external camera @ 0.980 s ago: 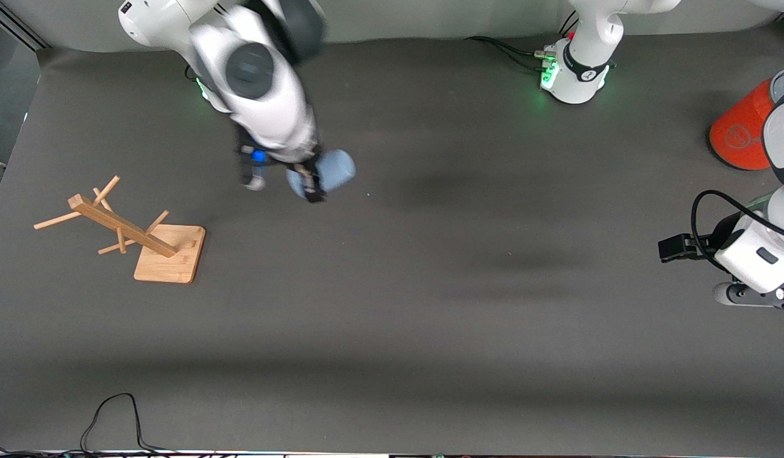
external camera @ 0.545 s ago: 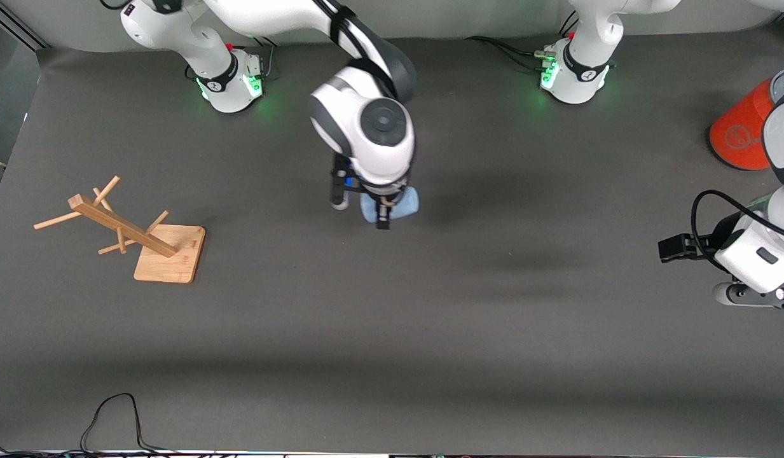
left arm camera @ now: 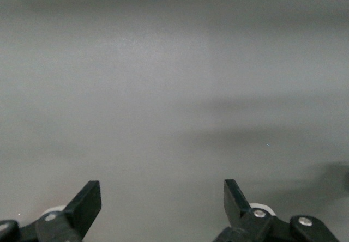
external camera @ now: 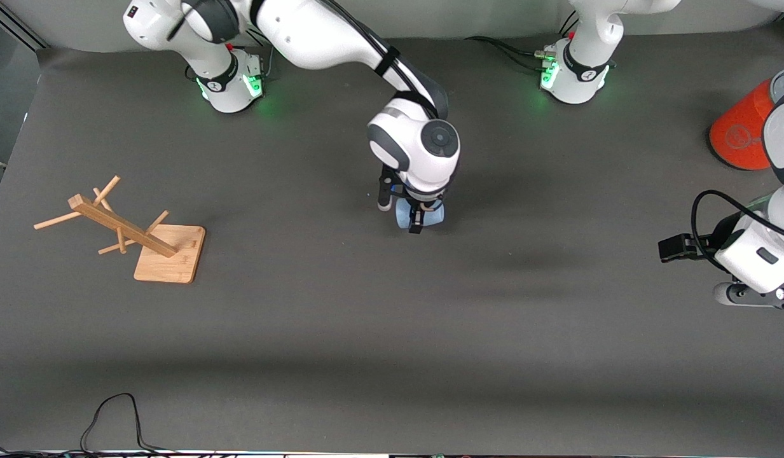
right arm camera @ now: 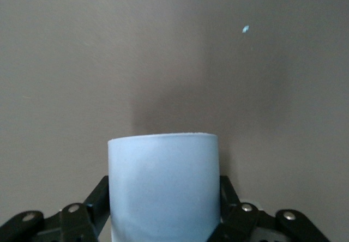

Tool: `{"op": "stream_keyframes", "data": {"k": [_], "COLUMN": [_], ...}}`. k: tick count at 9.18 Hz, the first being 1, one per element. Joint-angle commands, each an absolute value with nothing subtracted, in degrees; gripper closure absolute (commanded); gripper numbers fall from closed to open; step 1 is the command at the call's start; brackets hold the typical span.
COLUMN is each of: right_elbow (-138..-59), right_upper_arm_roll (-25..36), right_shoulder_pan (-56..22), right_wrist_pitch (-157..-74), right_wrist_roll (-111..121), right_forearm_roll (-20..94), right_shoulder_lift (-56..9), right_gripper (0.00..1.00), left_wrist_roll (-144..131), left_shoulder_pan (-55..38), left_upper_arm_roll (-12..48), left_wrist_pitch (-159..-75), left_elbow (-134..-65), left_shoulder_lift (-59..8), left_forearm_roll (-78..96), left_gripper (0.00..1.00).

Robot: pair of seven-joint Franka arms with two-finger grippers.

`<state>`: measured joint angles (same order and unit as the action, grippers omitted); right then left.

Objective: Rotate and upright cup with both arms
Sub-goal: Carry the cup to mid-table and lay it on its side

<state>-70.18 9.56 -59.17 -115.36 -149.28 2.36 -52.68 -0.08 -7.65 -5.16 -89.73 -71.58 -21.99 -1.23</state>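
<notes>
The pale-blue cup (external camera: 432, 215) is held in my right gripper (external camera: 418, 219) over the middle of the dark table, mostly hidden under the white wrist. In the right wrist view the cup (right arm camera: 163, 185) fills the gap between the black fingers (right arm camera: 101, 195), which press on both its sides. My left gripper (left arm camera: 162, 205) is open and empty, with only bare grey mat between its fingertips. The left arm (external camera: 757, 251) waits at the left arm's end of the table.
A wooden peg rack on a square base (external camera: 169, 253) stands upright at the right arm's end. A large orange cylinder with a grey top (external camera: 744, 127) stands at the left arm's end. A black cable (external camera: 115, 416) loops at the table's near edge.
My right arm has swung with the cup from near its own base toward the middle of the table and down. The left arm has not moved.
</notes>
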Motion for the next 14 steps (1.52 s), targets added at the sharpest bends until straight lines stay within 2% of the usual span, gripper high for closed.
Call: {"op": "stream_keyframes", "data": {"k": [1,3,4,5,11,14], "right_elbow": [-66.45,-65.66,-65.65,-65.57,-66.00,-66.18], "right_upper_arm_roll": [10.46,10.46,10.46,10.46,10.63,10.46], "right_shoulder_pan": [-60.38,-60.38,-60.38,-60.38,-60.12,-59.07], "right_wrist_pitch": [-116.45,-116.80,-116.98,-116.98,-115.93,-106.46], "right_wrist_roll": [-152.92,-153.46,-153.54,-153.54,-151.97,-145.75], "right_forearm_roll": [0.45,0.17,0.18,0.18,0.18,1.05], "right_shoulder_lift": [-56.59,-57.83,-57.83,-57.83,-54.51,-47.13], "right_gripper": [0.55,0.54,0.35,0.00,0.00,0.00], "left_wrist_roll": [0.62,0.62,0.70,0.70,0.62,0.62], "left_shoulder_pan": [-8.00,-8.09,-8.00,-8.00,-8.00,-8.00], "left_upper_arm_roll": [-5.54,-5.54,-5.54,-5.54,-5.27,-5.27], "left_wrist_pitch": [-88.77,-88.77,-88.77,-88.77,-88.77,-88.68], "left_elbow": [-70.58,-70.58,-70.58,-70.58,-70.58,-70.58], "left_shoulder_lift": [-22.32,-22.32,-22.32,-22.32,-22.32,-22.32], "left_forearm_roll": [-0.88,-0.88,-0.88,-0.88,-0.88,-0.88], "left_gripper": [0.00,0.00,0.00,0.00,0.00,0.00]}}
